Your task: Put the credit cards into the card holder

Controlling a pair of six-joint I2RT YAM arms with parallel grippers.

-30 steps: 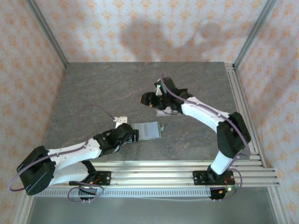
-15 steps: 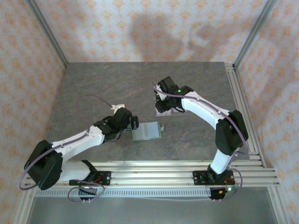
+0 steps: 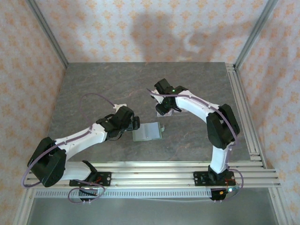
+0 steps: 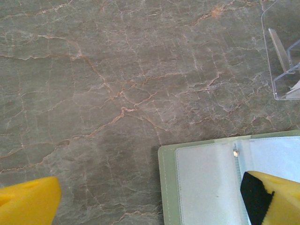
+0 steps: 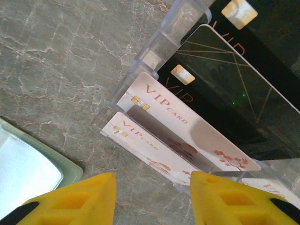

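Unfolded sage-green card holder [image 3: 147,131], long axis left–right; glossy credit cards [image 5: 187,124] slanted in acrylic stand [image 5: 157,47]; left gripper [image 4: 150,199] and right gripper [image 5: 150,197] spread, empty.

Three pale credit cards [image 5: 187,123] and two black cards [image 5: 234,89] are plainly counted in one clear stand [image 5: 154,51]. One card holder [image 3: 147,131] is seen at seven o'clock from it, on one desk [image 3: 93,84].

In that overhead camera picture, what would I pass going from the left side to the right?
Left arm's base → card holder → right arm's base.
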